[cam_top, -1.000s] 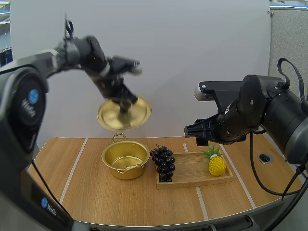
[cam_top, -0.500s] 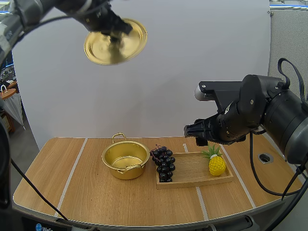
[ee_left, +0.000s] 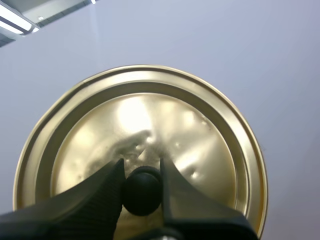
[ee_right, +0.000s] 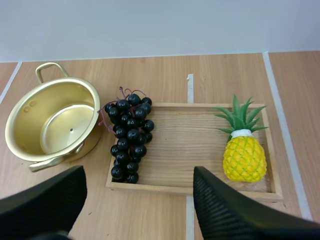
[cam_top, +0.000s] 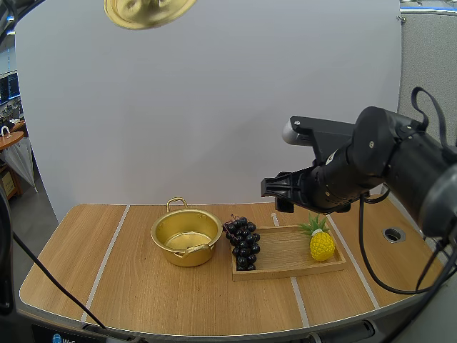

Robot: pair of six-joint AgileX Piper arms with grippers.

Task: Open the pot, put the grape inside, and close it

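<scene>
1. One pot point(cam_top: 187, 256), gold-coloured, with two handles counted on it.
2. One lid point(ee_left: 200, 130), same gold colour, bearing one black knob point(ee_left: 142, 192).
3. One bunch of grapes point(ee_right: 129, 137), dark; the single berries are too many and too closely packed to count.
4. One wooden tray point(ee_right: 190, 150).
5. One pineapple point(ee_right: 244, 157).
6. One table point(cam_top: 157, 293), with one round grommet point(cam_top: 393, 234).
7. Two grippers: one left gripper point(ee_left: 141, 170), one right gripper point(ee_right: 139, 172), two fingers each.

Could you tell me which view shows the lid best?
Left wrist view: nearly the whole lid faces it, knob pinched in the left gripper's jaws. The high view catches part of it, far above the pot.
</scene>
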